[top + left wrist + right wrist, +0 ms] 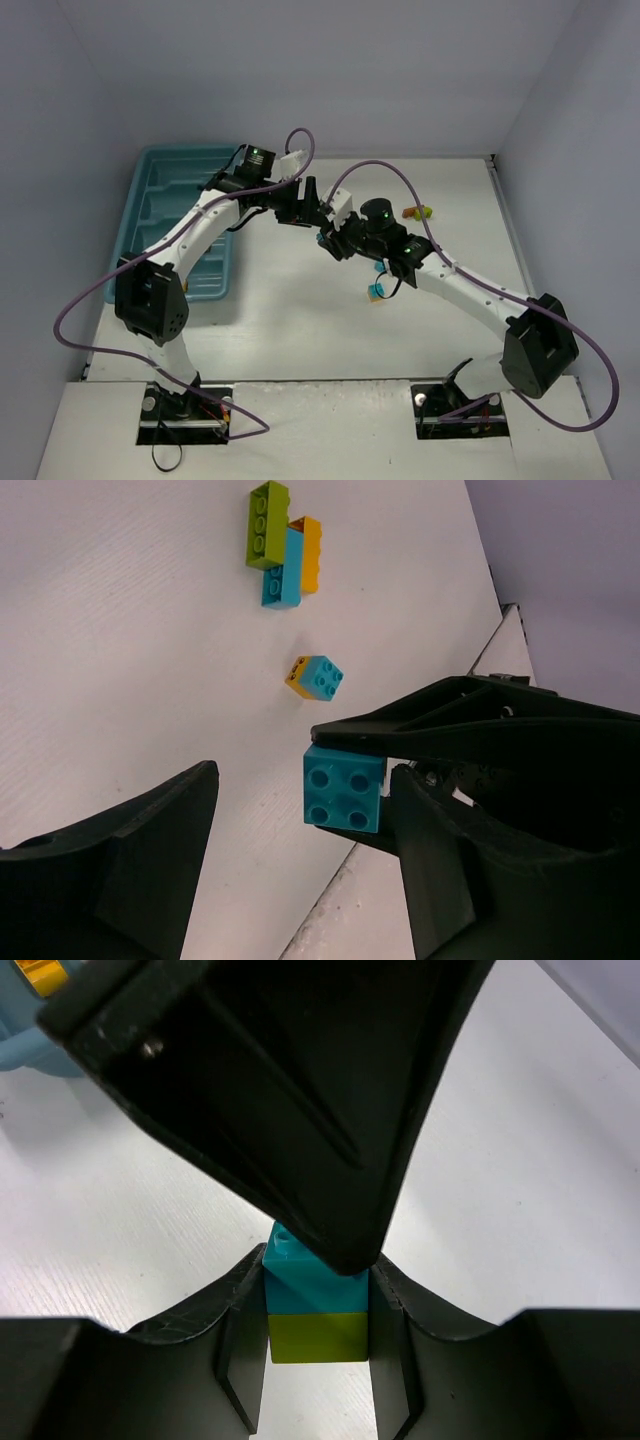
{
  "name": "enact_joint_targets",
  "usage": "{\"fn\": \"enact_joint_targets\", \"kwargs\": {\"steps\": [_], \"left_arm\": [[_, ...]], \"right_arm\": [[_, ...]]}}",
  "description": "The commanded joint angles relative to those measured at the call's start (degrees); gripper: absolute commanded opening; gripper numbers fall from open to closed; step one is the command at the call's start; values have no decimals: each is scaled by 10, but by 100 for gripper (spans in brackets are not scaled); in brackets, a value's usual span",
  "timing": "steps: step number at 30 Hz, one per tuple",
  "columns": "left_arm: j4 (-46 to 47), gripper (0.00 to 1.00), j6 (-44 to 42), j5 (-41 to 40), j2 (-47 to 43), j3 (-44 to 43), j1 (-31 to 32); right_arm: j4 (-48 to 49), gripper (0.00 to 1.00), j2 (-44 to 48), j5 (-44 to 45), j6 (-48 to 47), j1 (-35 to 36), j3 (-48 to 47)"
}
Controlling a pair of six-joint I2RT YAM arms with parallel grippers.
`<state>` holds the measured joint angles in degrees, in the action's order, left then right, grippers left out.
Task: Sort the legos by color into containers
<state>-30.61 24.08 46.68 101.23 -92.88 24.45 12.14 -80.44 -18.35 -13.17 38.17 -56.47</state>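
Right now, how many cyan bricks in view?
3. One square cyan brick, atop a lime brick, in the right gripper; a second cyan brick against an orange piece on the table; a long cyan brick between a lime bar and an orange bar. Others may be hidden.

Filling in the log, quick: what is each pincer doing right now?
Left pincer: open, holding nothing.
Right pincer: shut on the cyan-on-lime brick stack.
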Motion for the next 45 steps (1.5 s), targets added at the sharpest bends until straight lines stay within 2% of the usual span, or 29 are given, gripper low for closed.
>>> {"fn": "enact_joint_targets", "kwargs": {"steps": [1, 11, 22, 26, 27, 29, 30, 31, 33, 34, 35, 38, 42, 45], "left_arm": [[-23, 63, -33, 18, -9, -23, 3], [-59, 54, -56, 52, 12, -31, 16], [-60, 52, -56, 72, 28, -39, 23], [-59, 28, -57, 69, 29, -42, 23], [-53, 17, -54, 71, 30, -42, 24], [-46, 8, -52, 79, 30, -42, 23], [-39, 2, -50, 81, 28, -42, 23], [-39, 0, -50, 81, 28, -42, 24], [-40, 0, -54, 77, 27, -42, 24], [-40, 0, -57, 76, 26, -42, 23], [-40, 0, -59, 75, 25, -42, 23], [-57, 0, -82, 64, 23, -48, 19], [-70, 0, -90, 55, 21, -56, 10], [-68, 0, -90, 60, 20, -59, 8]], "right_arm": [[31, 10, 32, -6, -5, -3, -20], [26, 11, 35, -11, -6, -2, -14], [26, 12, 25, -13, -12, -2, -16], [26, 13, 21, -14, -11, -2, -16], [26, 14, 20, -16, -10, -2, -16], [25, 15, 18, -17, -9, -2, -16], [25, 18, 17, -15, -9, -2, -16], [26, 20, 16, -14, -9, -2, -17], [24, 30, 13, -14, -9, -2, -16], [22, 36, 12, -13, -9, -3, -18], [20, 54, 11, -13, -8, -3, -19], [10, 72, 12, -13, -9, -4, -19], [2, 75, 20, -7, -12, -7, -13], [-1, 71, 23, -5, -18, -12, -10]]}}
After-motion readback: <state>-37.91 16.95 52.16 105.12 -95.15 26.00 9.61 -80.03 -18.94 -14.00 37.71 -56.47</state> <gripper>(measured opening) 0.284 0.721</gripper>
